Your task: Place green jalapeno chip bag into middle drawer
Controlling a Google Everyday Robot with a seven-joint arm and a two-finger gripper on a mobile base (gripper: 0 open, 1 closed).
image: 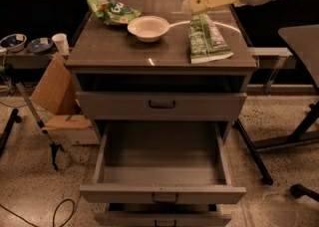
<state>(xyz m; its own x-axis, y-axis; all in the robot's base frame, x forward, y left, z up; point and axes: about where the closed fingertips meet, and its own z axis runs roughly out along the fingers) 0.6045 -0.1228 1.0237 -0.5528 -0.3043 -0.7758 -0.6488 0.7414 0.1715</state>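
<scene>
The green jalapeno chip bag [207, 39] lies flat on the right side of the cabinet top, its long side running front to back. My gripper [189, 5] hangs above the bag's far end, at the back of the top, on a cream arm that comes in from the upper right. It holds nothing that I can see. The middle drawer [162, 193] is pulled wide open below, and its deep grey tray has nothing in it.
A white bowl [148, 27] sits at the middle back of the top. A brighter green bag [112, 11] lies at the back left. The top drawer [162, 105] is shut. A cardboard box [55, 94] stands left of the cabinet and chair legs [299, 136] stand to the right.
</scene>
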